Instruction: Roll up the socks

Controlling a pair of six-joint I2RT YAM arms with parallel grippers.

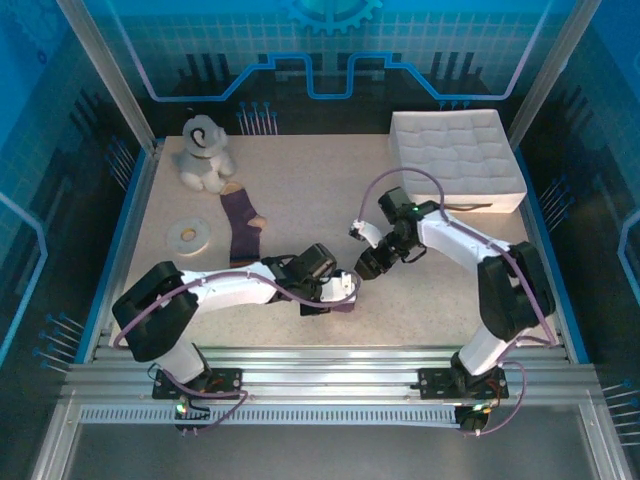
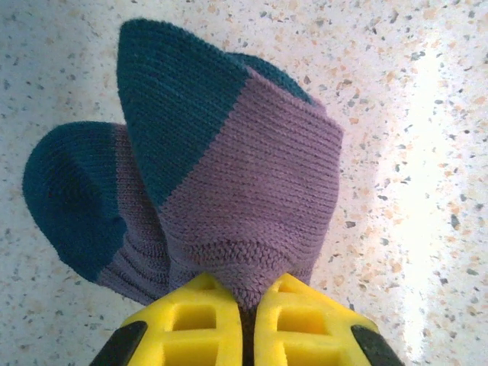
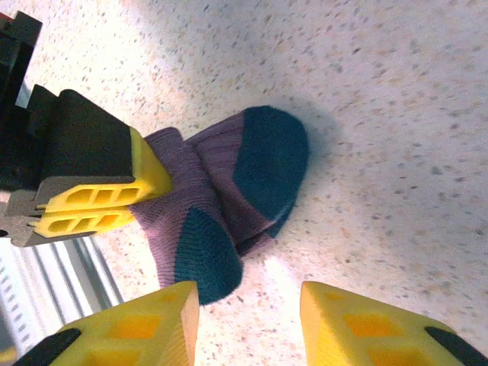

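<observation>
straight ahead of the left gripper (image 2: 245, 305), its jaws pinched shut on the ribbed end, the folded navy-toed sock (image 2: 244, 191) points toes away, the right gripper (image 3: 248, 313) hovering just beyond with jaws parted and empty; the other sock (image 1: 243, 225) lies well apart to the left.

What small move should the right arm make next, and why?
Probably lower the open right fingers onto the near navy end of the folded sock and close. The left fingers pinch its other side, and the fold looks loose, not rolled.
</observation>
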